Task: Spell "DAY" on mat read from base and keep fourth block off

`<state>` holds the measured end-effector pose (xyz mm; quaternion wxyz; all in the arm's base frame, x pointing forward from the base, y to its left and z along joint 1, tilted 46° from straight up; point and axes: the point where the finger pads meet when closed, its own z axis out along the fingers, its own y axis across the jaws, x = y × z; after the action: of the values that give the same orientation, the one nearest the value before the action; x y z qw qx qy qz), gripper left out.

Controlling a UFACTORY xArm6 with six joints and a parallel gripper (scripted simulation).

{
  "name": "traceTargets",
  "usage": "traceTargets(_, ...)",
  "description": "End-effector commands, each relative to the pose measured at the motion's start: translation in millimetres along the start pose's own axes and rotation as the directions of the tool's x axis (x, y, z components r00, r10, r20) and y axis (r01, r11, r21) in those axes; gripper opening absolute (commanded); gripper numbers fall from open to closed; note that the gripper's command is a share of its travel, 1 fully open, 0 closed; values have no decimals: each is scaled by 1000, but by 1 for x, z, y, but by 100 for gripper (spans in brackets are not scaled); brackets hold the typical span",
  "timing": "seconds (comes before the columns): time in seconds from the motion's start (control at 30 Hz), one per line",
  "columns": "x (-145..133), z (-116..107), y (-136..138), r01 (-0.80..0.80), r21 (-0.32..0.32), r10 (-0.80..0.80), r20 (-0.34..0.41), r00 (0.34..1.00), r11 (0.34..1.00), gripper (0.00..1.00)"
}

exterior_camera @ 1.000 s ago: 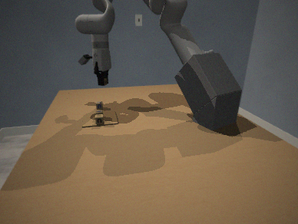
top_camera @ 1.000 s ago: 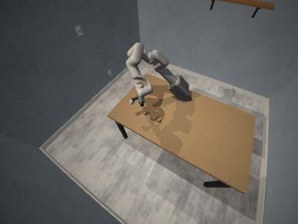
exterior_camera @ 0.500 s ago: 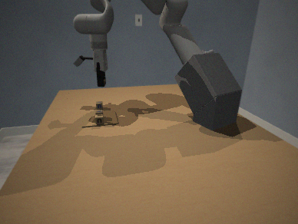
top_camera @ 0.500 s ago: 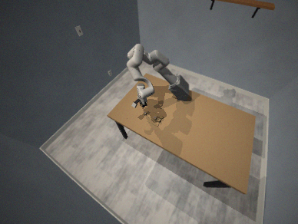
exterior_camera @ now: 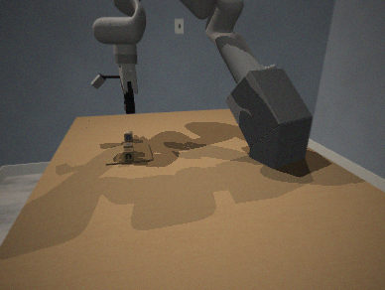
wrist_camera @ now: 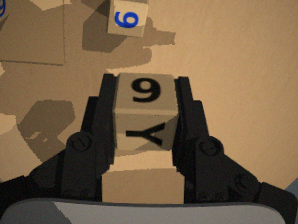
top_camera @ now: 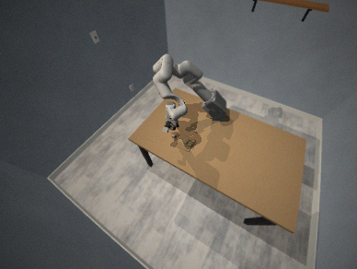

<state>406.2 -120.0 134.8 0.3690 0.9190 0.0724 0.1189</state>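
Gripper [top_camera: 171,125] [exterior_camera: 129,110] [wrist_camera: 144,94] is grasping the Y block [wrist_camera: 145,112], fingers on either side of it. Wrist view: block has a black 9-like character on one face and a black Y, turned sideways, on the next. Gripper is up above the table [top_camera: 258,161] [exterior_camera: 238,238] [wrist_camera: 240,90], at the far left part in exterior view.

Mat [top_camera: 184,148] [exterior_camera: 144,155] [wrist_camera: 35,42] lies on the table, left half in exterior view; upper left in wrist view. Blue-marked block [wrist_camera: 127,19] is on the table just right of the mat in wrist view, apart from the held block. Part of a blue character shows over the mat at the left edge, cut off.

Exterior: far block [exterior_camera: 128,136] and near block [exterior_camera: 128,157] line up, letters too small to read. Gray base [top_camera: 216,107] [exterior_camera: 280,119] at right.

The end effector [top_camera: 171,125] [exterior_camera: 129,106] [wrist_camera: 144,94] has turned (its side-mounted box [top_camera: 166,129] [exterior_camera: 97,81] swinging round too).
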Motion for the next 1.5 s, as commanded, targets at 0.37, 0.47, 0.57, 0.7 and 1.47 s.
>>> traceTargets(0.37,9,-1,-24,363,9,-363,6,932,932,27)
traceTargets(0.47,11,-1,-29,425,10,-425,6,905,905,27)
traceTargets(0.57,12,-2,-33,485,10,-485,5,874,874,27)
traceTargets(0.7,13,-2,-38,543,10,-543,5,840,840,27)
traceTargets(1.47,21,-3,-73,885,8,-885,3,465,465,27)
